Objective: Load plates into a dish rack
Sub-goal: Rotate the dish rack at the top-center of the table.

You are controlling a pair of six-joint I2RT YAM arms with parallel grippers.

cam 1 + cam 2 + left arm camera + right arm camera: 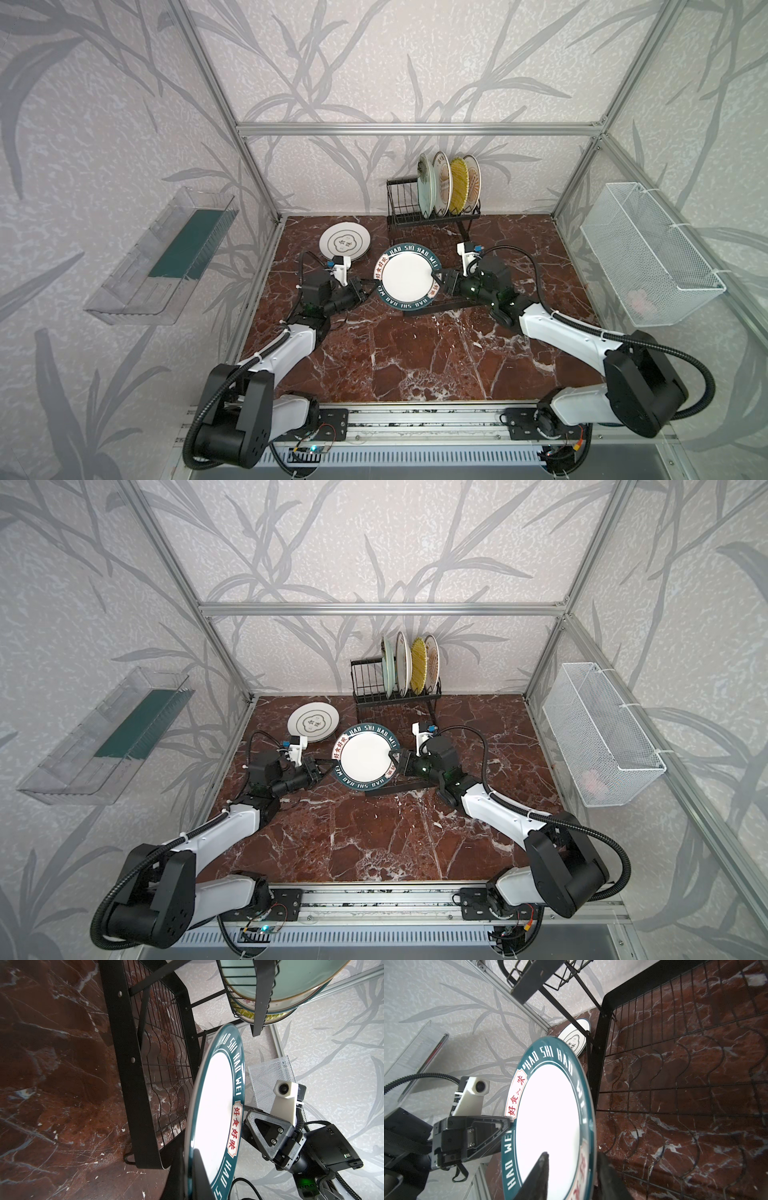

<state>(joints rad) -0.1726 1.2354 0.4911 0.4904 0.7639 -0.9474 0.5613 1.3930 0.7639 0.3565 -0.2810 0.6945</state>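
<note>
Glossy round lettered plate (406, 279), left hand (373, 286) clamped on its rim; right hand (434, 279) straddles opposite rim, grip unclear.

Dish rack (401, 203): black wire, at the back; upright slots behind, flat grid tray (164, 1076) in front.
Racked plates: four on edge, left to right: mint plate (426, 183), sunburst plate (443, 183), yellow striped plate (459, 185), second sunburst plate (473, 183).
Lettered plate (405, 278): teal rim, white centre; face up, raised over the tray.
Emblem plate (345, 245): flat, face up, left of the tray.
</note>
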